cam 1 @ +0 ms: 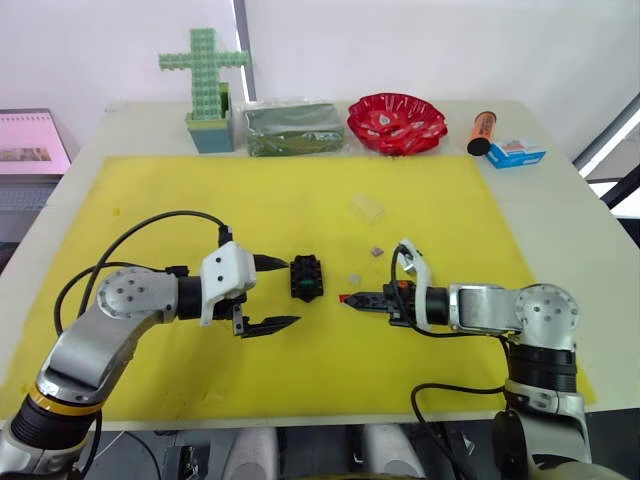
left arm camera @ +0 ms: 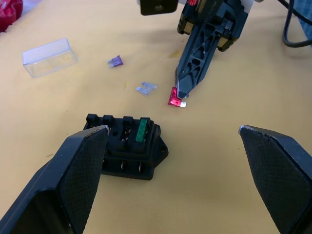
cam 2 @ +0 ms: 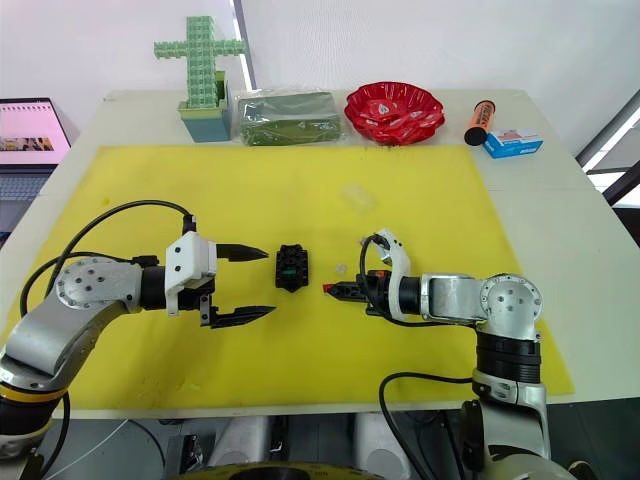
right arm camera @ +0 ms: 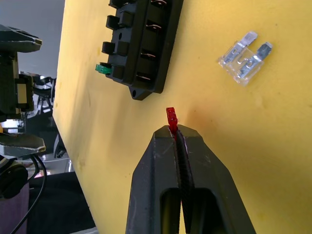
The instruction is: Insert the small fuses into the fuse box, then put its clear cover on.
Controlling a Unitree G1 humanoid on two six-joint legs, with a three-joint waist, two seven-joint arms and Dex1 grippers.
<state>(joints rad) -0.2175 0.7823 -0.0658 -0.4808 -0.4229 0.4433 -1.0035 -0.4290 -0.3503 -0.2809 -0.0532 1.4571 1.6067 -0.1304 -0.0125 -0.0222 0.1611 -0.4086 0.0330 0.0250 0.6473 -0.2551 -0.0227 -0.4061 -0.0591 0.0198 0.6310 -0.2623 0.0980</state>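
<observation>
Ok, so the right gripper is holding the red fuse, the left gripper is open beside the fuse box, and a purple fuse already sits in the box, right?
Not quite: the seated fuse in the fuse box is green, as the left wrist view shows. The purple fuse lies on the mat. The right gripper does hold the red fuse, and the left gripper is open.

Four small fuses: one green (left arm camera: 142, 130), one red (left arm camera: 175, 97), one pale grey (left arm camera: 146, 87), one purple (left arm camera: 115, 61). One fuse box (left arm camera: 127, 146), one clear cover (left arm camera: 49, 57), two grippers: left (cam 1: 268, 294), right (cam 1: 346, 299).
</observation>
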